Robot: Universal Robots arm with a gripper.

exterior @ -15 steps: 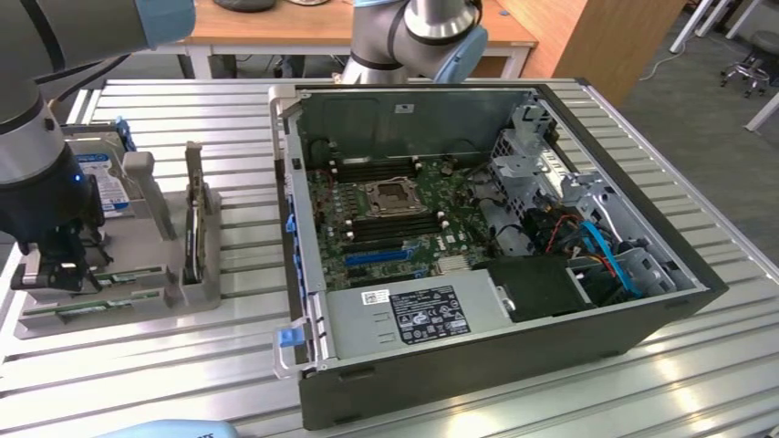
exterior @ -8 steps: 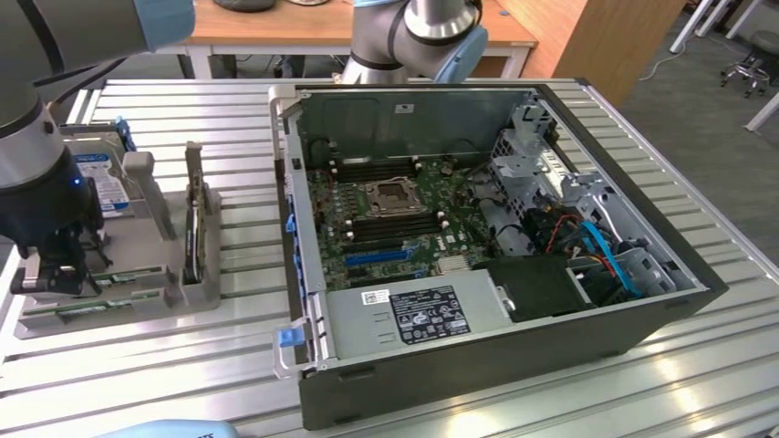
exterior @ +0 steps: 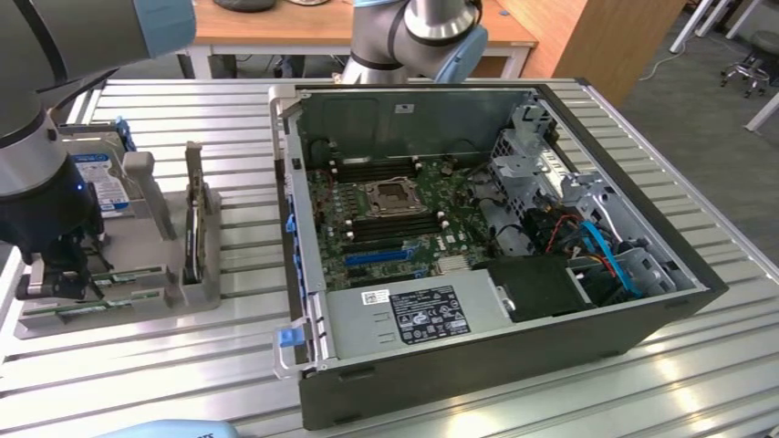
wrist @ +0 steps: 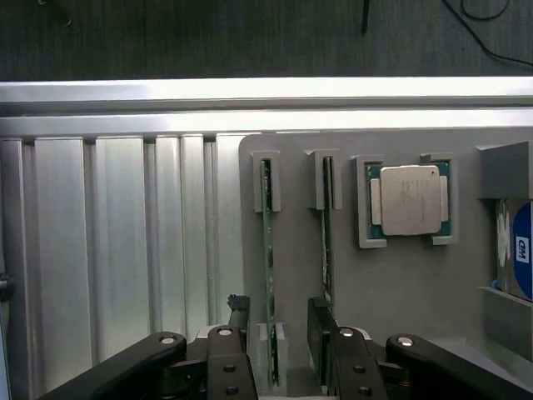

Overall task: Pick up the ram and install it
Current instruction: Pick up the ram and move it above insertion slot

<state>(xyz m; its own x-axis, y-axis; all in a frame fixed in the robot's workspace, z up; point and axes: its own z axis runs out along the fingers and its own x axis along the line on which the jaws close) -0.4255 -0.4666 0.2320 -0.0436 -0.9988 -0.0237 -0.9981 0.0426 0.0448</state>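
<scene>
Two fingers (wrist: pixel 320 321), spread wide and gripping nothing, straddle the ram (wrist: pixel 266 242). It stands on edge in its slot of the grey holder (wrist: pixel 391 292). The neighbour stick (wrist: pixel 326 225) is just beside it, and one finger lines up almost over that stick.

Risk: closing from here could pinch or nudge the neighbour, or clamp the ram off-centre so it tilts.

Beyond: processor (wrist: pixel 410 200), then hard drive (wrist: pixel 520 250).

Farthest: open computer case (exterior: pixel 487 228), well apart across the tabletop (exterior: pixel 219 356). A skewed grip would likely bind there.
</scene>
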